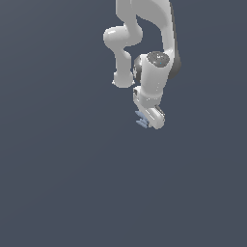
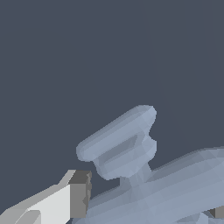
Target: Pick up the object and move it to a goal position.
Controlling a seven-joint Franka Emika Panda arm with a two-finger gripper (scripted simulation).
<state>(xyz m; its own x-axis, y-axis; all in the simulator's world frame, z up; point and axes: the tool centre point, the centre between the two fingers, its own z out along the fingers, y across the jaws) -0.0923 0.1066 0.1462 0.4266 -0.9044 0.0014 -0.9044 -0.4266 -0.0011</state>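
The object [image 1: 141, 119] is a tiny pale blue thing of thin crossed flat pieces, sticking out from the end of the white hand toward the exterior view's left. My gripper [image 1: 147, 120] points down over the dark floor, and its fingers are mostly hidden by the hand. In the wrist view the object [image 2: 120, 142] looms large, with a flat tail piece on a thin stem joined to a long flat body. That body runs between the two grey fingertips [image 2: 80, 192]. My gripper [image 2: 148, 203] is open around the object.
A plain dark grey-blue floor [image 1: 58, 183] fills both views. The white arm links [image 1: 144, 43] come down from the top of the exterior view.
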